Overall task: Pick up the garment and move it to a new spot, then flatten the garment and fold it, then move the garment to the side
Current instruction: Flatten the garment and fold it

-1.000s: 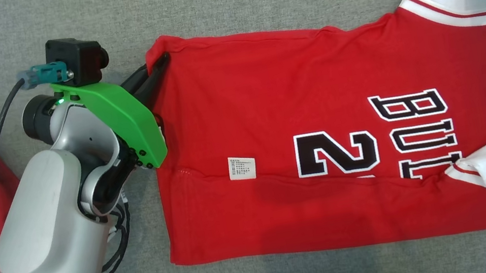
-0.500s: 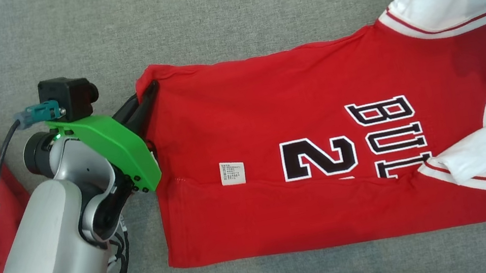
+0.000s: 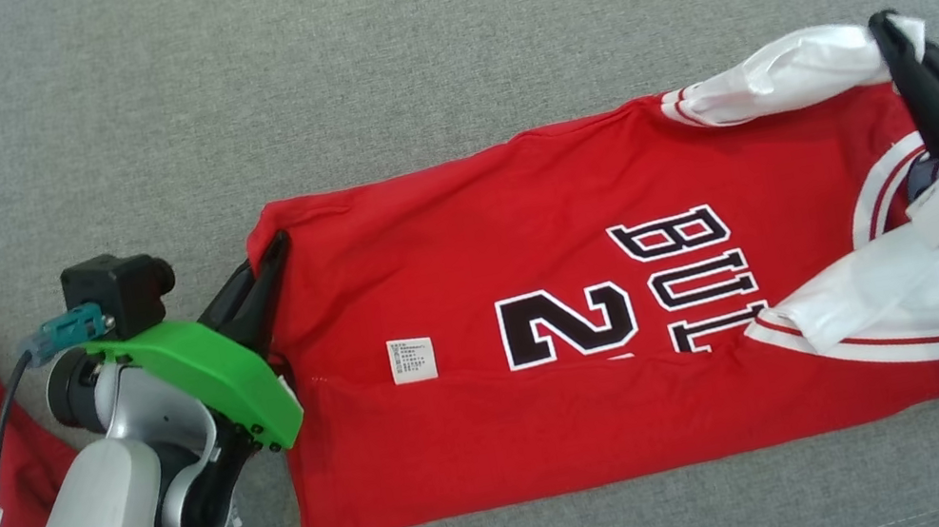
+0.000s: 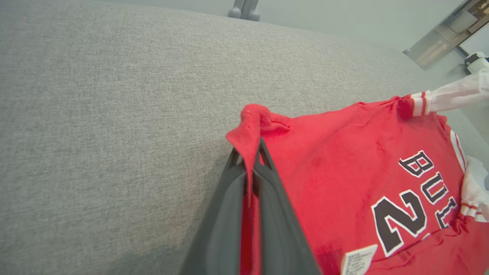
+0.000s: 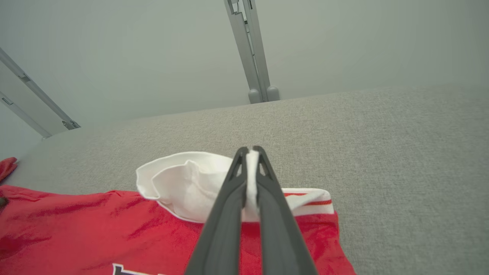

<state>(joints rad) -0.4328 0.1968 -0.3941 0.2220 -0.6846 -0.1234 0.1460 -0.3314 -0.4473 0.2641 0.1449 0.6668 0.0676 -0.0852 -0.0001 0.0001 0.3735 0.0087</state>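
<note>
Firmly, left fingers (image 3: 260, 281) pinch the garment (image 3: 509, 430), right fingers (image 3: 931, 85) its white sleeve (image 3: 783, 68).

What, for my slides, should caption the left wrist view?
Left tool pinching a corner of the red jersey on grey upholstery.

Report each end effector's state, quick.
Left end effector: closed, holding the jersey by a bottom corner.
Right end effector: closed, holding the jersey's white sleeve.

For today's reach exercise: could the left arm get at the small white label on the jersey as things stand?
Probably not yet: the label lies uncovered nearby, but the left gripper is shut on the jersey corner and must let go first.
</note>
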